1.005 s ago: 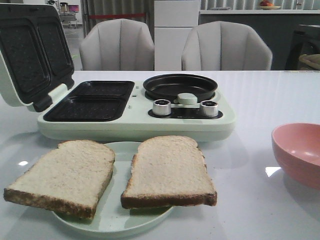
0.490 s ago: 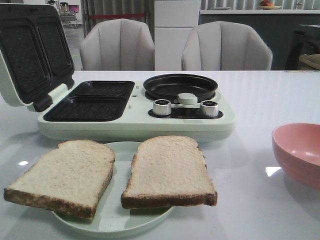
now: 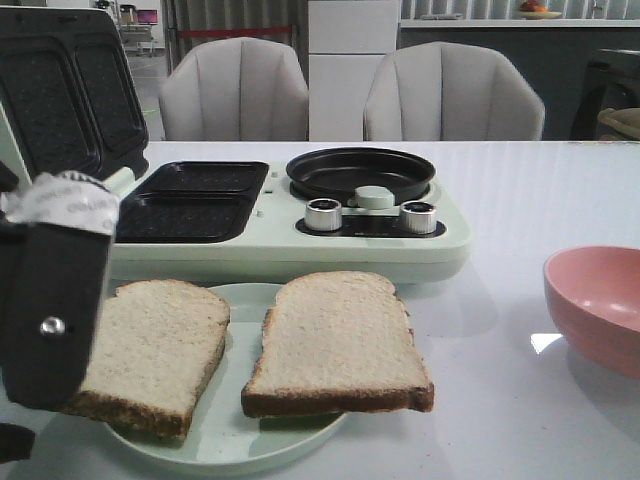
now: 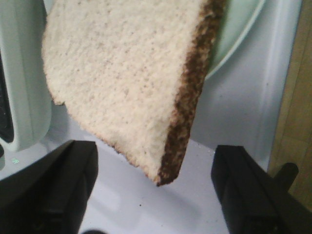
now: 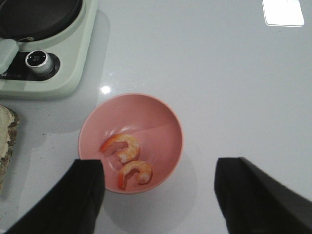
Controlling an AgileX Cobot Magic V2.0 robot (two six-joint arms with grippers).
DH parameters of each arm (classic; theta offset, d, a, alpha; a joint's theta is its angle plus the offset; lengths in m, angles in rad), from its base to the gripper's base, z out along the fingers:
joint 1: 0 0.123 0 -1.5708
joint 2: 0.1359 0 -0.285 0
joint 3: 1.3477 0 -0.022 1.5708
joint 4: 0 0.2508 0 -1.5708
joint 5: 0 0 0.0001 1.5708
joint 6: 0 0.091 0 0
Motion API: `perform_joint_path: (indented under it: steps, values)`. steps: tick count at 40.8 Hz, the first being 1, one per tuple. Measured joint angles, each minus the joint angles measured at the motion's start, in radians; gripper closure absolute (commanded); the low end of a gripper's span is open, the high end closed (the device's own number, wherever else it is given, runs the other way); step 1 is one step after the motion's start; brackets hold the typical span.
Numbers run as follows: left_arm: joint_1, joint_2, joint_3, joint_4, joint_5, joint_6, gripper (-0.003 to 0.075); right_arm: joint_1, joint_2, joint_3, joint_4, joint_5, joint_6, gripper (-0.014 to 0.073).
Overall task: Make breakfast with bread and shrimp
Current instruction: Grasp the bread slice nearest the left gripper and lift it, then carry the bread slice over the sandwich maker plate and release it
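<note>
Left wrist view puts our left gripper (image 4: pixel 155 195), jaws apart, just short of the left bread slice (image 4: pixel 122 83), whose overhanging corner points between them. Farther right, our parted right gripper (image 5: pixel 158 195) hovers above the bowl (image 5: pixel 168 119) of shrimp (image 5: pixel 127 161).

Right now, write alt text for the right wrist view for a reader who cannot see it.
Two curled orange shrimp lie in a pink bowl on a white table, seen from above between the open right tool's dark fingers. A pale green cooker with a silver knob fills one corner, and a bread crust shows at the edge.
</note>
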Motion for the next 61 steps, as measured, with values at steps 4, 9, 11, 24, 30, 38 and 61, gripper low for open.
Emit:
perform_joint_path:
  steps: [4, 9, 11, 24, 30, 38, 61]
  values:
    - [0.0, 0.057, -0.006, 0.068, -0.002, -0.059, 0.0193, 0.0, 0.0, 0.0, 0.0, 0.0, 0.0, 0.0015]
    - [0.0, 0.114, -0.008, 0.154, 0.021, -0.14, 0.0241, 0.0, 0.0, 0.0, 0.0, 0.0, 0.0, 0.0015]
    - [0.0, 0.131, -0.01, 0.181, 0.041, -0.168, 0.0272, 0.0, 0.0, 0.0, 0.0, 0.0, 0.0, 0.0015]
    - [0.0, 0.156, -0.01, 0.228, 0.047, -0.22, 0.0472, 0.0, 0.0, 0.0, 0.0, 0.0, 0.0, 0.0015]
    - [0.0, 0.156, -0.01, 0.229, 0.049, -0.222, 0.0584, 0.0, 0.0, 0.0, 0.0, 0.0, 0.0, 0.0015]
    - [-0.039, 0.156, -0.01, 0.229, 0.101, -0.224, 0.0619, 0.0, 0.0, 0.0, 0.0, 0.0, 0.0, 0.0015]
    - [-0.139, -0.058, -0.01, 0.39, 0.341, -0.25, 0.0619, 0.0, 0.0, 0.0, 0.0, 0.0, 0.0, 0.0015]
